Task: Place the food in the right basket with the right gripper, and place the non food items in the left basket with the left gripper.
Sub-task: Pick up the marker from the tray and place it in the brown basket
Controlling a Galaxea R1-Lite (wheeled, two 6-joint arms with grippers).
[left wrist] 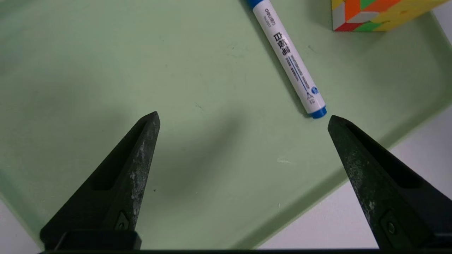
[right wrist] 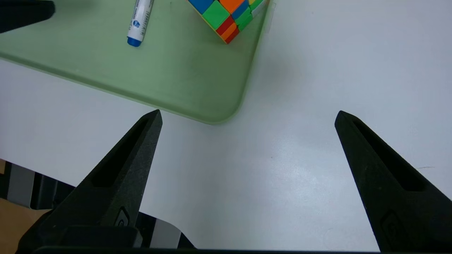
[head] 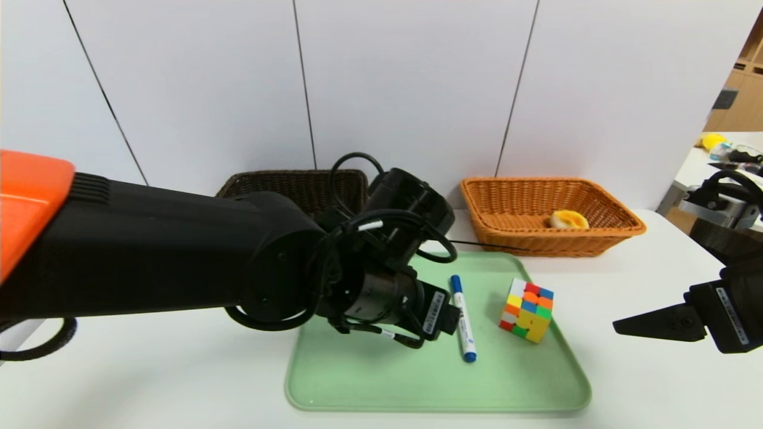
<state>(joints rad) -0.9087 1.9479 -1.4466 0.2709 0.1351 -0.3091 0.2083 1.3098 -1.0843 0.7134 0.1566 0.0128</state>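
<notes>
A white counter [head: 644, 381] carries everything, and the pale green tray [head: 369, 381] at its near middle serves as the landmark. The tray lies flat with rounded corners, its near edge close to the counter's front edge.

Over the tray's left part hangs the left gripper [left wrist: 243, 118], on a black forearm with an orange shell and looping cables; its fingers [left wrist: 141, 148] are spread wide and hold nothing, pointing down and toward the tray's right side. Off the tray's near right corner, above bare counter, hangs the right gripper [right wrist: 247, 114], fingers [right wrist: 356, 141] likewise spread apart and empty.

On the tray, just right of the left gripper, lies the marker [head: 462, 317], white with a blue cap. Its long axis runs nearly front to back, the capped end toward the tray's far edge, the blue butt end toward the near edge. Near it, further right on the tray and apart from it, stands the puzzle cube [head: 527, 310], turned with one vertical edge toward the tray's near side.

Beyond the tray's far right corner sits the right basket [head: 614, 229], orange-brown, long axis left to right, with the food [head: 568, 220] inside near its right end. Beyond the far left corner sits the left basket [head: 286, 182], dark brown, partly hidden by the arm. White wall panels with dark seams [head: 304, 83] close the room behind; a side table with clutter [head: 724, 149] shows far right.
</notes>
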